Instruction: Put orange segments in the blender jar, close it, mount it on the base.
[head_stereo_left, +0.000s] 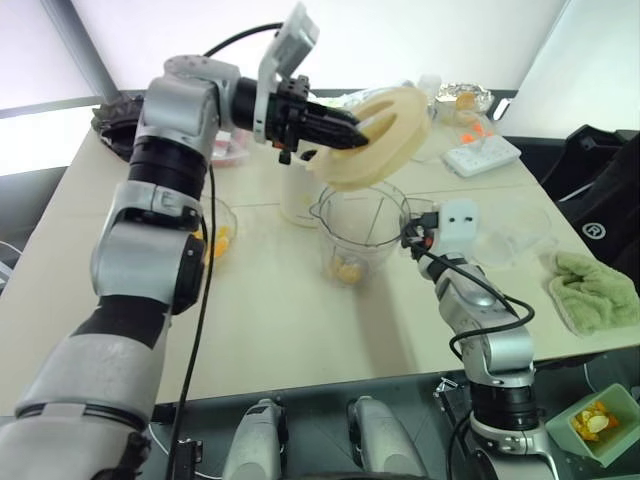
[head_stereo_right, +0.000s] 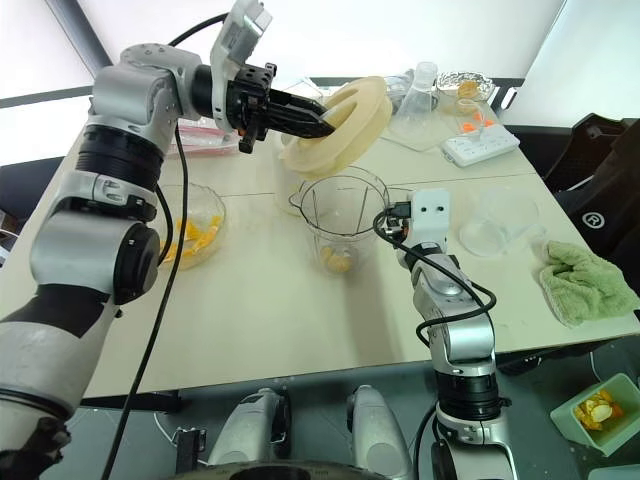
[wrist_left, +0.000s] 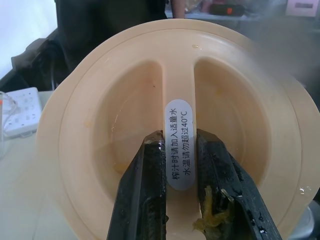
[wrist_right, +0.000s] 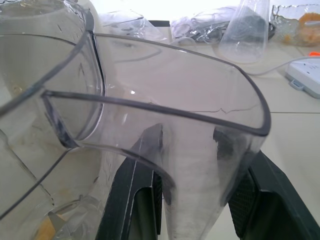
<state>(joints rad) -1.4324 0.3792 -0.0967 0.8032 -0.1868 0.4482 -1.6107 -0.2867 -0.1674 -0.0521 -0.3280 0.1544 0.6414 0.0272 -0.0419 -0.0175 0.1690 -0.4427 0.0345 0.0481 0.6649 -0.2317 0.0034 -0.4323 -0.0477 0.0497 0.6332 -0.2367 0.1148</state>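
Your left gripper (head_stereo_left: 350, 130) clamps the cream lid (head_stereo_left: 385, 135), tilted just above the blender jar (head_stereo_left: 357, 235) rim; your right gripper (wrist_right: 195, 165) clasps the jar's handle (wrist_right: 200, 150); orange segments (head_stereo_left: 346, 268) lie inside; base (head_stereo_left: 300, 200) crowds behind.

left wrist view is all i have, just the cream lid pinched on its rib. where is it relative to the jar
Observer: The lid hangs tilted in the left gripper, above the open blender jar, not seated.
Operator: anything in the jar
Observer: Yes, orange segments lie at its bottom.
Operator: is the jar steadied
Observer: The right gripper has its fingers either side of the jar's handle.
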